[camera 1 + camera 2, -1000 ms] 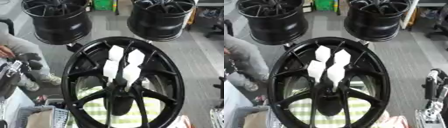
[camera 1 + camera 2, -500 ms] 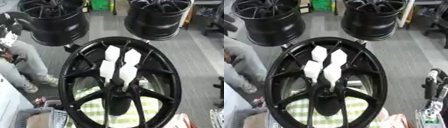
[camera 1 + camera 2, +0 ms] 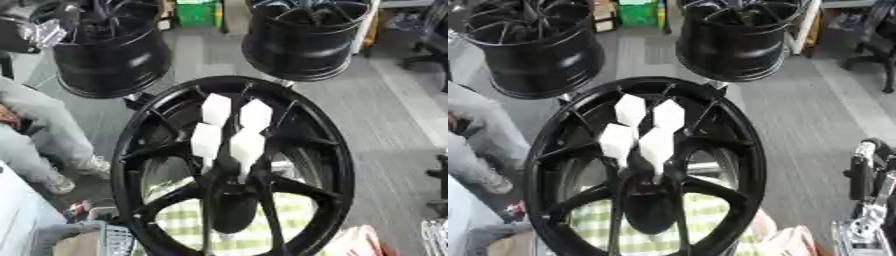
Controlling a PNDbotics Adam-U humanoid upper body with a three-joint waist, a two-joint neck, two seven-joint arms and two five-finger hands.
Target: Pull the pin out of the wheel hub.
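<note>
In the left eye view I see one big black wheel [image 3: 232, 167] standing up close to me. Four white pins [image 3: 230, 132] stick out just above its hub [image 3: 229, 200]. Two more wheels [image 3: 109, 47] stand behind it. One robot hand shows here, but I think the pull has not started.

In the right eye view I count the same: four pins, three wheels. I can't tell what my robot hands are doing, though one shows in each view. Next I must reach for one pin and grab it.

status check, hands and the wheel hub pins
Both hands in view. Black wheel upright, four white pins standing out of the hub. Nothing blocking them.
</note>
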